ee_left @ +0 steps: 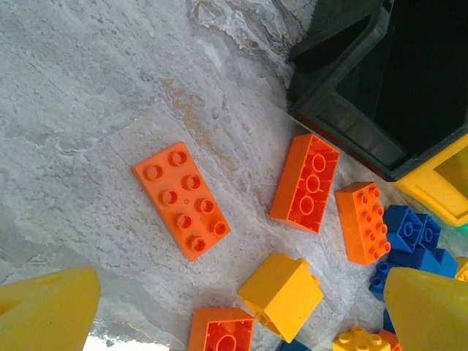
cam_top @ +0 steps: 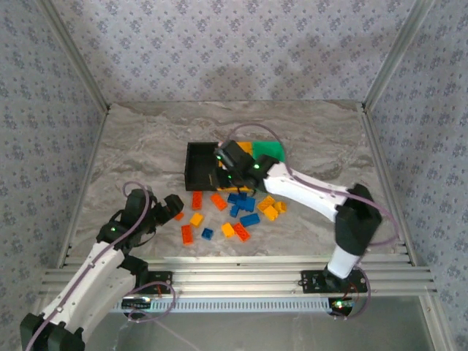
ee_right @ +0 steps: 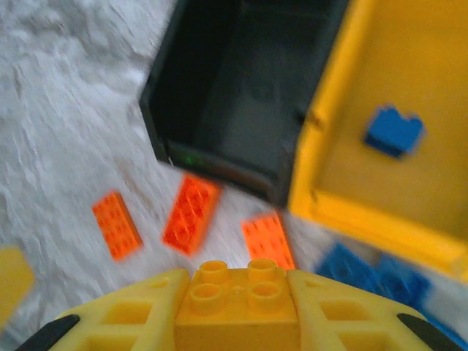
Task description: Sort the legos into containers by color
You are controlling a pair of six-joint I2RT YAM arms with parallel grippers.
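Currently mid-carry. The right gripper (ee_right: 235, 322) is clamped on a small yellow-orange studded plastic brick (ee_right: 235, 289), studs up, seated squarely between both fingers. In the wrist view the brick hangs just short of the near walls of two bins that stand touching side by side: the black open-topped plastic bin (ee_right: 241, 80) ahead-left and the yellow-orange plastic bin (ee_right: 409, 212) ahead-right. The yellow-orange bin already holds one blue brick (ee_right: 393, 131). The green plastic bin (cam_top: 270, 150) ends the row.

Judgement: release comes next. It calls for a short advance past a rim, then parting the jaws. The bin needs choosing, since blue occupies the yellow-orange one.

The left gripper (ee_left: 235, 311) has its jaws wide and holds nothing, low over loose bricks on the marble-patterned table (cam_top: 146, 139). A flat red-orange brick (ee_left: 183, 199) lies ahead of its gap, untouched.
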